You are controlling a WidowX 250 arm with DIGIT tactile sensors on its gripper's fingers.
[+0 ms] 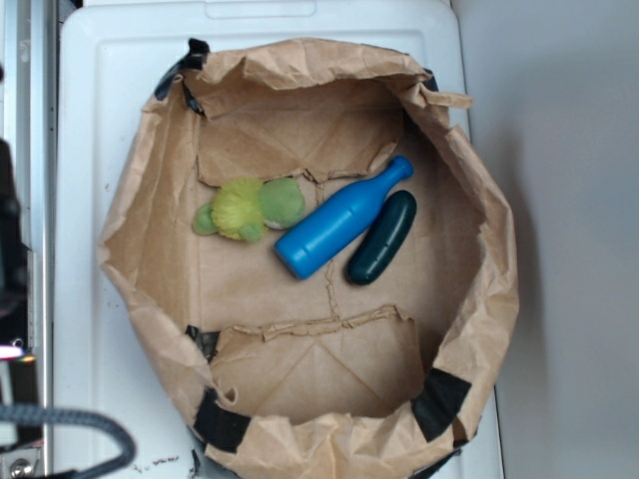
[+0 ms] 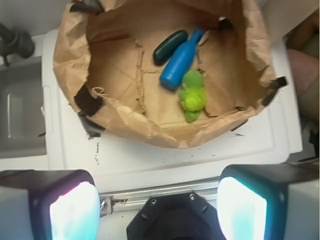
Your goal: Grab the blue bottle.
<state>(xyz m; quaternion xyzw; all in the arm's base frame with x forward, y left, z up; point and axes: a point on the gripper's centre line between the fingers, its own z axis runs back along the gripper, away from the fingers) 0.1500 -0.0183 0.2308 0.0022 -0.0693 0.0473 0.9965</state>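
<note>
The blue bottle [image 2: 181,60] lies in the paper bag [image 2: 70,55], well beyond the wide-spread claw [image 2: 159,210].

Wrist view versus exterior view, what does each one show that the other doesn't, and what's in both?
Only the wrist view shows the pincer, its two fingers spread wide with nothing between them, well short of the bag. It also shows a grey tray at the left.

Only the exterior view shows the whole bag rim from straight above, plus a dark cable at lower left.

Both show the paper bag on a white surface, holding the blue bottle, a dark teal capsule beside it, and a green plush.
</note>
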